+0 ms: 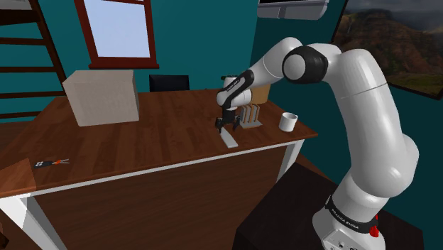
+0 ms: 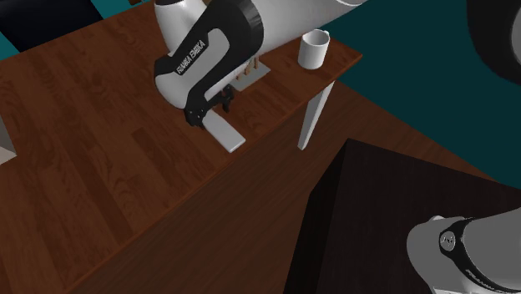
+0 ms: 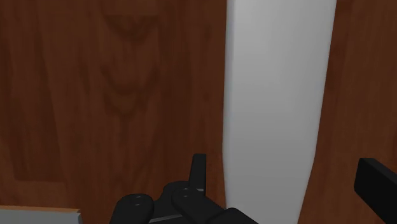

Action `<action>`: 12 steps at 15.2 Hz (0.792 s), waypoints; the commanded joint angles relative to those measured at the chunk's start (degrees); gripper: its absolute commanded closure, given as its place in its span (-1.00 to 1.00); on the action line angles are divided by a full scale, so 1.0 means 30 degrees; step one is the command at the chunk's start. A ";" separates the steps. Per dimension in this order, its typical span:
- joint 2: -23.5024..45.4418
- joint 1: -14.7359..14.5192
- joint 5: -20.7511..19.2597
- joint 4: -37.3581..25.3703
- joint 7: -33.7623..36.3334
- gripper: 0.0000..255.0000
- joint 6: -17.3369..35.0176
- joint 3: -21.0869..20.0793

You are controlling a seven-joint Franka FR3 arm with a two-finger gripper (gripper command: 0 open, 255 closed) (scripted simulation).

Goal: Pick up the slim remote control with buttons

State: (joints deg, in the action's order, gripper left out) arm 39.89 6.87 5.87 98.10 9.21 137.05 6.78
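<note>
The slim remote (image 1: 230,139) is drawn as a plain pale grey slab with no buttons showing. It lies flat on the brown wooden table (image 1: 142,142), close to the front edge. My black gripper (image 1: 226,128) points down just over its far end. From the second exterior view the gripper (image 2: 213,111) hangs low above the remote (image 2: 227,134). In the wrist view the remote (image 3: 273,95) runs between the fingers, and the gripper (image 3: 287,181) is open. One finger (image 3: 199,170) stands beside one long edge and the other stands off the opposite edge. Neither finger clasps the remote.
A white mug (image 1: 287,122) stands near the table's corner at the shoulder view's right. A small wooden rack (image 1: 250,116) sits just behind the gripper. A large pale box (image 1: 101,97) stands at the back left. A small dark tool with orange tips (image 1: 53,163) lies near the front left edge.
</note>
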 commanded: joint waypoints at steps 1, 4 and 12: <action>0.0540 0.0055 0.0063 -0.0304 -0.0012 -1.00 0.0254 -0.0047; 0.1132 0.0103 0.0127 -0.0450 -0.0047 -1.00 0.0700 -0.0112; 0.1446 0.0128 0.0161 -0.0525 -0.0064 1.00 0.0937 -0.0145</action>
State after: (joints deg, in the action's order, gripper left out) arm 44.15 7.25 6.35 96.49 9.03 139.81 6.35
